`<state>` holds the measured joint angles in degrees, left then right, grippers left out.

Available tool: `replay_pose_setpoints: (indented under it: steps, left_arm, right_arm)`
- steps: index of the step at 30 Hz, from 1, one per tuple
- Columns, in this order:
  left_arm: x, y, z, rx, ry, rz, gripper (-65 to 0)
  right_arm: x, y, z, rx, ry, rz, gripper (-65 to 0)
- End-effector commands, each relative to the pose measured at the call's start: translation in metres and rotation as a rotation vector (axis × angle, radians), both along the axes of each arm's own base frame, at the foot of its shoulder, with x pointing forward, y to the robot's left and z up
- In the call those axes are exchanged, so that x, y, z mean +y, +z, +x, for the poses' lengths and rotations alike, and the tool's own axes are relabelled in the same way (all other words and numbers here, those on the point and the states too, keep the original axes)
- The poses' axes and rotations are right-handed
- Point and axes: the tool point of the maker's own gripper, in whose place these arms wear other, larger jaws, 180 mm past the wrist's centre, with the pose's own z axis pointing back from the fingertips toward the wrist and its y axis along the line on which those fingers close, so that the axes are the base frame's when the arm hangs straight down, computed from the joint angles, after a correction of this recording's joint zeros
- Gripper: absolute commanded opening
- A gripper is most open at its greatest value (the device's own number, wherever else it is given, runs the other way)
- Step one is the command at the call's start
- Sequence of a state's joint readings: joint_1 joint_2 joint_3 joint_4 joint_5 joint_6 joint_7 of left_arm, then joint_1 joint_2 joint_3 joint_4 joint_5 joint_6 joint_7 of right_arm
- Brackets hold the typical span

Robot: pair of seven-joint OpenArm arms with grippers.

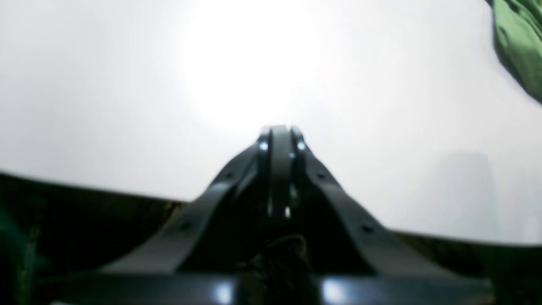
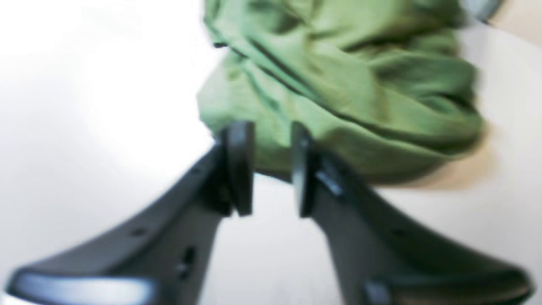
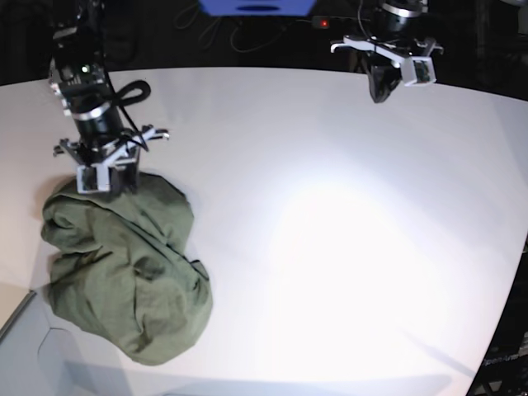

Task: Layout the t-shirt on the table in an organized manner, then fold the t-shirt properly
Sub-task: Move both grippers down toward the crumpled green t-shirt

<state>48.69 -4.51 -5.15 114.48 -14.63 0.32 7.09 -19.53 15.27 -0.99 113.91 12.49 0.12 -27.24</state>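
Note:
The olive-green t-shirt (image 3: pixel 124 272) lies crumpled in a heap on the left part of the white table (image 3: pixel 330 231). My right gripper (image 3: pixel 109 183) stands at the heap's far edge. In the right wrist view its fingers are apart, so the right gripper (image 2: pixel 271 135) is open, and the wrinkled t-shirt (image 2: pixel 347 84) lies just beyond the tips with nothing pinched between them. My left gripper (image 3: pixel 379 91) hovers at the table's far right, away from the cloth. The left wrist view shows the left gripper (image 1: pixel 279 131) shut on nothing over bare table (image 1: pixel 127 106), with a corner of the t-shirt (image 1: pixel 518 42) at top right.
The table's curved far edge (image 3: pixel 247 70) meets a dark background with a blue object (image 3: pixel 256 7) behind it. A pale flat panel (image 3: pixel 21 346) sits at the lower left corner beside the shirt. The right edge of the table (image 3: pixel 511 272) drops off to darkness.

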Motion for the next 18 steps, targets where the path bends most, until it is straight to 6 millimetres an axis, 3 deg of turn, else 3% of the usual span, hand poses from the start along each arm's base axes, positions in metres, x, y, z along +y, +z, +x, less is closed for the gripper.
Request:
replay_pose_setpoints:
  steps: [1,5,8,12,15,18]
  left_arm:
    - [0.0,0.007,0.0,-0.025,0.002,-0.002,-62.8]
    - [-0.008,0.016,0.018,-0.079,-0.008,-0.019,-45.1]
    - [-0.026,0.031,0.046,-0.163,-0.046,-0.053,-37.8]
    - [-0.063,0.069,0.103,-0.33,-0.131,-0.113,-32.0]
    - [-0.101,0.083,0.15,-0.357,-0.248,-0.128,-31.5]
    - [-0.141,0.08,0.195,-0.326,-0.323,-0.146,-31.5]
  right_arm:
    - [0.002,0.017,0.012,-0.052,0.008,-0.001,-43.3]
    - [0.003,0.028,0.035,-0.046,0.011,-0.007,-32.7]
    - [0.003,0.028,0.035,-0.047,0.009,-0.008,-30.1]
    - [0.002,0.017,0.024,-0.012,0.009,-0.009,-30.2]
    - [0.001,0.003,0.01,0.037,0.008,-0.011,-30.2]
    - [0.001,-0.012,-0.008,0.092,0.01,-0.013,-30.2]
